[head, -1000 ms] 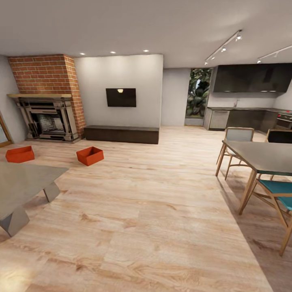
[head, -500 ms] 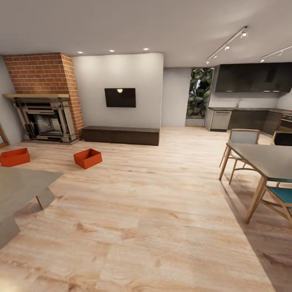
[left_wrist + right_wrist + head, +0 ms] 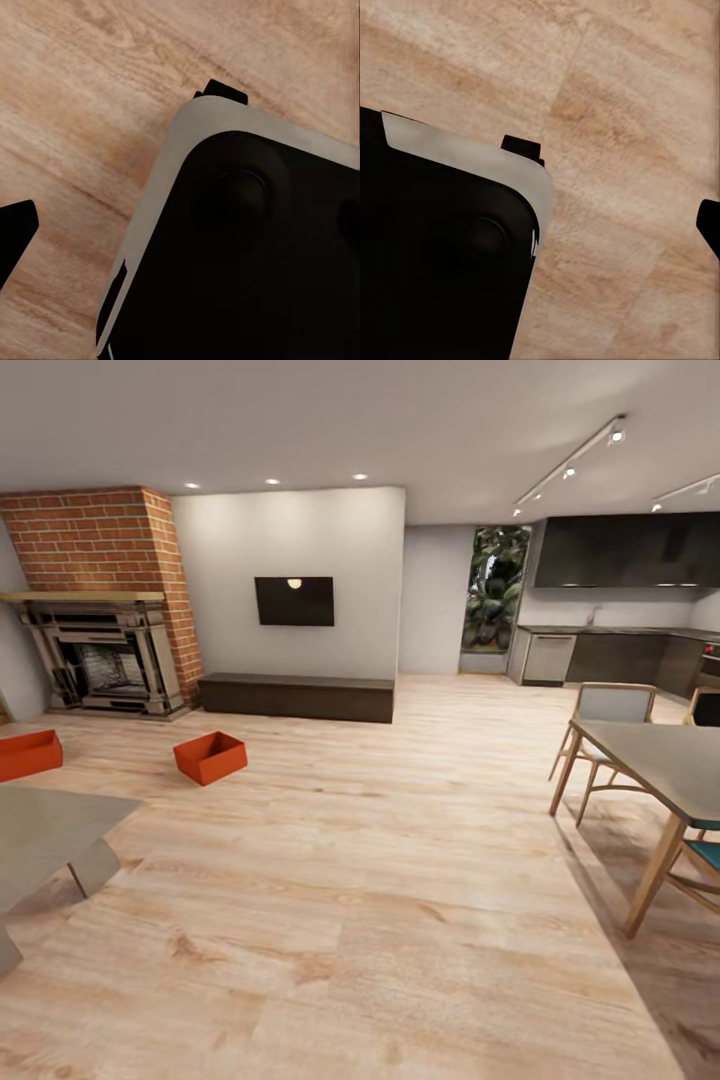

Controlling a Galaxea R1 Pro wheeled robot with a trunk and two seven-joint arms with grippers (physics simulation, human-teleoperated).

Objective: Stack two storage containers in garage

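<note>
Arms: I am hanging both over my own base [image 3: 247, 247], wrist cameras facing the wood floor [image 3: 400, 880].
Claws: cannot tell whether mine are spread or closed.
Containers: one [image 3: 210, 757] is sitting before the bench [image 3: 296, 696]; the other [image 3: 28, 754] near the fireplace [image 3: 95, 660].

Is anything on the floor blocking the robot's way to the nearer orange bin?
Nothing visible does. The nearer bin sits on open wood floor; the grey table stands off to the left, and the second bin lies beyond it.

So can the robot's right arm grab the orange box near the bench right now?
Probably not. The orange box sits on the wood floor well across the room, off to the left, and the right wrist view looks down at floor beside the robot's own base. It would need to drive closer.
</note>
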